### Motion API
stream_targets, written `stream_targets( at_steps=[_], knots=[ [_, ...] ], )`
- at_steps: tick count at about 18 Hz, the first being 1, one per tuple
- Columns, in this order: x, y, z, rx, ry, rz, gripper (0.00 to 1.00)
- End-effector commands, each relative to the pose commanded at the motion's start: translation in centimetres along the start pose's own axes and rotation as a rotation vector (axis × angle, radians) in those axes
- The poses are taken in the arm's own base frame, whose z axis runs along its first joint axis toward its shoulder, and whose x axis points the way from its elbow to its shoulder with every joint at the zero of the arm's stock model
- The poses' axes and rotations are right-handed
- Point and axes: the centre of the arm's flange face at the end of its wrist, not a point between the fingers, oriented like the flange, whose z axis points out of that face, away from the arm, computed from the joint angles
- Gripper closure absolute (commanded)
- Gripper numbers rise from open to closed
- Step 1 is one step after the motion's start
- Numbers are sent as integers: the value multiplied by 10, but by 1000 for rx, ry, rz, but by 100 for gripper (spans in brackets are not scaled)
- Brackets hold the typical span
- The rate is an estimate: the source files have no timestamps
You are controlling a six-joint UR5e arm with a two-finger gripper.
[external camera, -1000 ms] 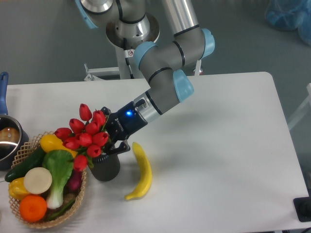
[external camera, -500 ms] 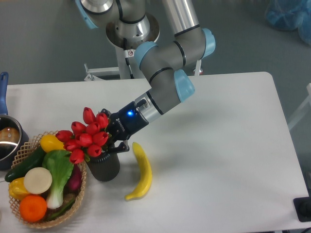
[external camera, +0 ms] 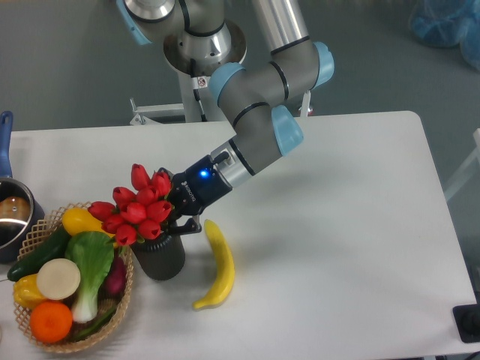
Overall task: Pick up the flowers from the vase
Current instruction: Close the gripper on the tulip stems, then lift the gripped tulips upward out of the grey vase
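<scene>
The flowers (external camera: 139, 208), a bunch of red tulip buds, hang over the mouth of the dark ribbed vase (external camera: 161, 261), which stands upright at the table's front left. My gripper (external camera: 174, 222) reaches in from the right and is shut on the flowers just below the buds. The buds hide most of its fingers and the stems, so I cannot tell whether the stem ends are still inside the vase.
A yellow banana (external camera: 217, 266) lies just right of the vase. A wicker basket (external camera: 124, 304) of vegetables and fruit touches the vase on the left. A metal pot (external camera: 11, 217) with a blue handle stands at the left edge.
The flowers have shifted slightly right together with the gripper. The vase has stayed in place.
</scene>
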Motion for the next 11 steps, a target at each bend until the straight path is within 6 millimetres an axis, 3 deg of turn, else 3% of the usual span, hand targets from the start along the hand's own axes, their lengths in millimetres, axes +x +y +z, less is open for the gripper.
stream_targets(
  at_steps=[4,11],
  knots=[
    [0,-13,-16,50,-24,-39,70],
    [5,-25,-20,109,-22,-70,70]
  ],
)
